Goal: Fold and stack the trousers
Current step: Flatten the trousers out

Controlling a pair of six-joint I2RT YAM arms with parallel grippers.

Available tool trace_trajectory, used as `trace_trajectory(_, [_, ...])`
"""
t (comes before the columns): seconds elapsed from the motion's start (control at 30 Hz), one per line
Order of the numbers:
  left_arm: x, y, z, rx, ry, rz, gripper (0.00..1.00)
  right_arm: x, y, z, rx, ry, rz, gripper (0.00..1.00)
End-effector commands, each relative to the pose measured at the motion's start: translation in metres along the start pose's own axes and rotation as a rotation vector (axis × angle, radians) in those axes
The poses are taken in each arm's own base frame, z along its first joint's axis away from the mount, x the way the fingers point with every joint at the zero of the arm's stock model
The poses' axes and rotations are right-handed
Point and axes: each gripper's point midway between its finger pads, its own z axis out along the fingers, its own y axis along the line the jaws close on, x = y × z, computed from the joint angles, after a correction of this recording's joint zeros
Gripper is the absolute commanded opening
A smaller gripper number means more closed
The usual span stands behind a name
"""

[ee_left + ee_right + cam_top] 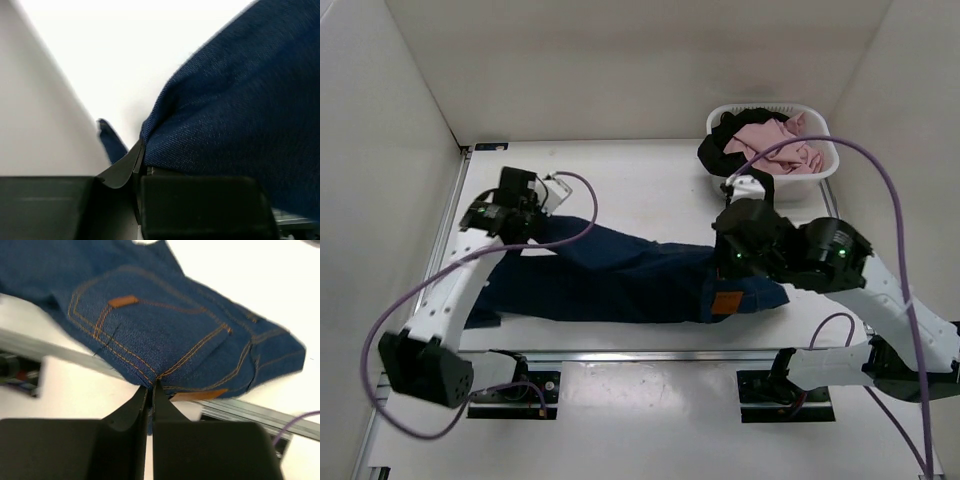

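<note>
The dark navy trousers (pixel 620 280) lie stretched across the table, legs to the left and waist to the right, with the tan waistband patch (pixel 724 303) at the near right. My left gripper (pixel 525 237) is shut on a fold of the leg fabric (pixel 240 110) at the far left end. My right gripper (pixel 736 263) is shut on the waist end. In the right wrist view the jaws (pixel 151 386) pinch the denim edge below a back pocket with orange stitching (pixel 165 325), and the tan patch (pixel 197 396) hangs just right of them.
A white basket (pixel 823 172) stands at the back right with a pink garment (pixel 785 145) and a black garment (pixel 720 150) spilling over its left rim. A metal rail (pixel 650 355) runs along the table's near edge. Walls close in the left, back and right.
</note>
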Motion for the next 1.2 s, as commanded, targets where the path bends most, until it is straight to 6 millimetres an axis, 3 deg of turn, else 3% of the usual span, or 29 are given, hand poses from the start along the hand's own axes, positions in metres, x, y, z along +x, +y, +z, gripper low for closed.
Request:
trace_trajectory(0.0, [0.013, 0.017, -0.053, -0.036, 0.010, 0.047, 0.14, -0.027, 0.015, -0.038, -0.130, -0.076, 0.067, 0.00])
trace_trajectory(0.07, [0.013, 0.023, -0.053, -0.050, 0.032, 0.058, 0.14, -0.052, 0.005, -0.040, -0.083, -0.198, 0.059, 0.00])
trace_trajectory(0.17, [-0.001, 0.030, -0.031, -0.061, 0.054, 0.061, 0.14, -0.081, -0.013, -0.038, 0.071, -0.293, -0.053, 0.00])
trace_trajectory(0.23, [-0.012, 0.034, -0.017, -0.050, 0.070, 0.066, 0.14, -0.090, -0.001, -0.005, 0.141, -0.213, -0.202, 0.00])
trace_trajectory(0.27, [-0.019, 0.036, 0.000, -0.028, 0.095, 0.066, 0.14, -0.101, -0.009, 0.025, 0.169, -0.132, -0.172, 0.00])
trace_trajectory(0.3, [-0.020, 0.038, 0.009, -0.020, 0.116, 0.063, 0.14, -0.103, -0.008, 0.043, 0.127, -0.079, -0.148, 0.00])
trace_trajectory(0.4, [-0.032, 0.056, 0.044, -0.020, 0.139, 0.018, 0.14, -0.107, -0.040, 0.115, 0.013, 0.045, -0.013, 0.00])
trace_trajectory(0.43, [-0.035, 0.063, 0.053, -0.026, 0.142, 0.006, 0.14, -0.118, -0.074, 0.132, 0.038, 0.036, 0.064, 0.00])
trace_trajectory(0.47, [-0.030, 0.066, 0.075, -0.006, 0.177, -0.018, 0.14, -0.119, -0.086, 0.158, 0.029, 0.070, 0.080, 0.00])
trace_trajectory(0.5, [-0.042, 0.078, 0.080, -0.025, 0.160, -0.041, 0.14, -0.135, -0.087, 0.169, -0.029, 0.054, 0.100, 0.00])
trace_trajectory(0.53, [-0.048, 0.081, 0.088, -0.025, 0.161, -0.041, 0.14, -0.144, -0.104, 0.180, -0.018, 0.060, 0.116, 0.00])
trace_trajectory(0.57, [-0.049, 0.088, 0.097, -0.037, 0.175, -0.056, 0.16, -0.137, -0.116, 0.219, 0.003, 0.147, 0.094, 0.00])
trace_trajectory(0.6, [-0.058, 0.092, 0.116, -0.035, 0.180, -0.067, 0.19, -0.133, -0.122, 0.230, 0.015, 0.204, 0.095, 0.06])
trace_trajectory(0.63, [-0.062, 0.096, 0.124, -0.046, 0.188, -0.066, 0.23, -0.161, -0.129, 0.229, 0.038, 0.143, 0.084, 0.32])
trace_trajectory(0.67, [-0.065, 0.099, 0.132, -0.059, 0.196, -0.083, 0.30, -0.150, -0.146, 0.263, 0.080, 0.214, 0.102, 0.50])
trace_trajectory(0.7, [-0.070, 0.108, 0.144, -0.094, 0.210, -0.092, 0.54, -0.148, -0.156, 0.266, 0.116, 0.236, 0.117, 0.58])
trace_trajectory(0.73, [-0.073, 0.113, 0.149, -0.117, 0.216, -0.103, 0.67, -0.151, -0.168, 0.270, 0.148, 0.227, 0.154, 0.66])
trace_trajectory(0.77, [-0.072, 0.122, 0.151, -0.146, 0.223, -0.123, 0.71, -0.159, -0.171, 0.267, 0.153, 0.194, 0.182, 0.94])
trace_trajectory(0.8, [-0.068, 0.134, 0.149, -0.193, 0.238, -0.156, 0.83, -0.150, -0.170, 0.268, 0.159, 0.209, 0.223, 0.97])
trace_trajectory(0.83, [-0.071, 0.145, 0.143, -0.221, 0.224, -0.183, 0.92, -0.159, -0.174, 0.267, 0.159, 0.148, 0.245, 0.99])
trace_trajectory(0.87, [-0.070, 0.153, 0.135, -0.237, 0.213, -0.209, 1.00, -0.171, -0.169, 0.238, 0.149, 0.077, 0.249, 0.99])
trace_trajectory(0.9, [-0.061, 0.165, 0.116, -0.263, 0.200, -0.253, 1.00, -0.147, -0.169, 0.240, 0.158, 0.125, 0.274, 0.99])
trace_trajectory(0.93, [-0.053, 0.168, 0.104, -0.271, 0.202, -0.266, 1.00, -0.153, -0.164, 0.212, 0.150, 0.072, 0.279, 0.99])
trace_trajectory(1.0, [-0.028, 0.168, 0.080, -0.282, 0.219, -0.303, 1.00, -0.133, -0.165, 0.194, 0.182, 0.089, 0.322, 0.99])
trace_trajectory(1.03, [0.003, 0.157, 0.059, -0.258, 0.237, -0.330, 1.00, -0.106, -0.163, 0.180, 0.190, 0.123, 0.344, 0.99])
trace_trajectory(1.07, [0.020, 0.150, 0.050, -0.242, 0.249, -0.346, 1.00, -0.087, -0.162, 0.174, 0.199, 0.156, 0.365, 0.99])
trace_trajectory(1.1, [0.038, 0.141, 0.044, -0.223, 0.263, -0.363, 1.00, -0.069, -0.161, 0.169, 0.206, 0.181, 0.387, 0.99])
trace_trajectory(1.13, [0.059, 0.141, 0.023, -0.240, 0.259, -0.394, 1.00, -0.060, -0.153, 0.153, 0.182, 0.157, 0.431, 0.99])
trace_trajectory(1.17, [0.092, 0.112, 0.031, -0.186, 0.342, -0.393, 1.00, -0.027, -0.152, 0.159, 0.187, 0.217, 0.459, 0.99])
